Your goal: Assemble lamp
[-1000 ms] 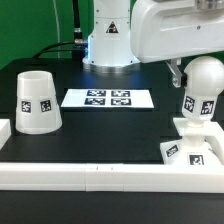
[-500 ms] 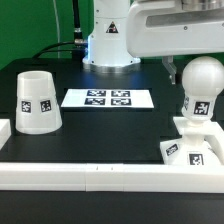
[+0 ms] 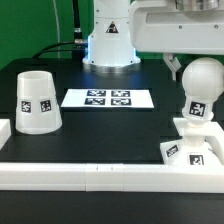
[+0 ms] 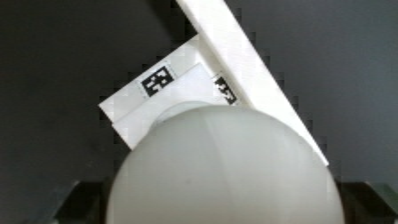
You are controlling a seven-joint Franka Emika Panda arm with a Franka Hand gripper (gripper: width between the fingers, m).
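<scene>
The arm [image 3: 180, 25] has moved a little on the level since a second ago, and the tool [image 3: 192, 60] has moved with it, while the bulb [image 3: 203, 90] has stayed where it was on the base [image 3: 188, 150]. The tool now sits level with the bulb's crown. One dark finger [image 3: 172, 65] shows just beside the dome on the exterior view's left, and the other is hidden behind the bulb. In the wrist view the round white bulb [image 4: 222, 165] fills the space straight below the tool, with dark finger edges at either side of it, so the tool is spread wide around the dome. Whether the fingers touch the plastic cannot be told. Directly under the tool the bulb stands upright with its neck down on the flat square base, and its black-and-white tag faces the exterior camera. Beyond the bulb in the wrist view, the base [image 4: 160, 90] lies against a long white rail [image 4: 240, 55], with two of its tags showing. The shade [image 3: 35, 100] stands well apart from the tool, toward the exterior view's left, with its wide mouth down on the black bench [image 3: 110, 135] and two tags facing outward. Between the shade and the tool, farther back on the bench, the marker board [image 3: 108, 98] lies flat. The same white rail [image 3: 100, 175] runs along the bench's near edge, below the tool and the base.
</scene>
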